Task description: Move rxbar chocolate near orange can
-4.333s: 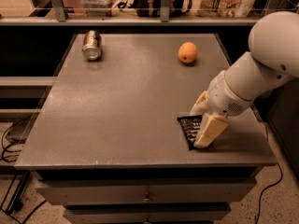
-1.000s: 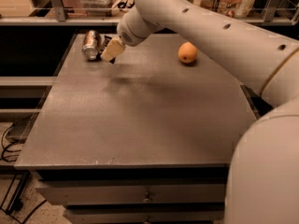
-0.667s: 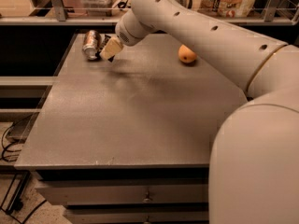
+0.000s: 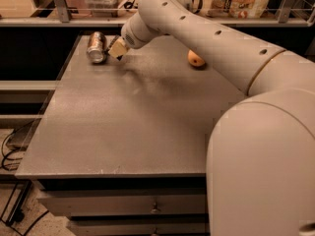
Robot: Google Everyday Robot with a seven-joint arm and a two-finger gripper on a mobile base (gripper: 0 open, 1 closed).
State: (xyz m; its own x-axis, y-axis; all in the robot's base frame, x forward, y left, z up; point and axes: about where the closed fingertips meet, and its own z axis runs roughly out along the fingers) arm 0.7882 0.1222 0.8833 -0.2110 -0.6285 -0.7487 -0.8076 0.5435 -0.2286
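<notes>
Spanning the bench toward its far-left corner: arm. Lying on its side at that corner: orange can, long axis running far edge to near edge. Just beside it, toward the right edge: hand; spread or pressed together, cannot tell. No rxbar chocolate visible on bench; judged hidden within hand.

The rxbar chocolate cannot be made out at the end effector, just beside the orange can; the arm covers part of an orange.
</notes>
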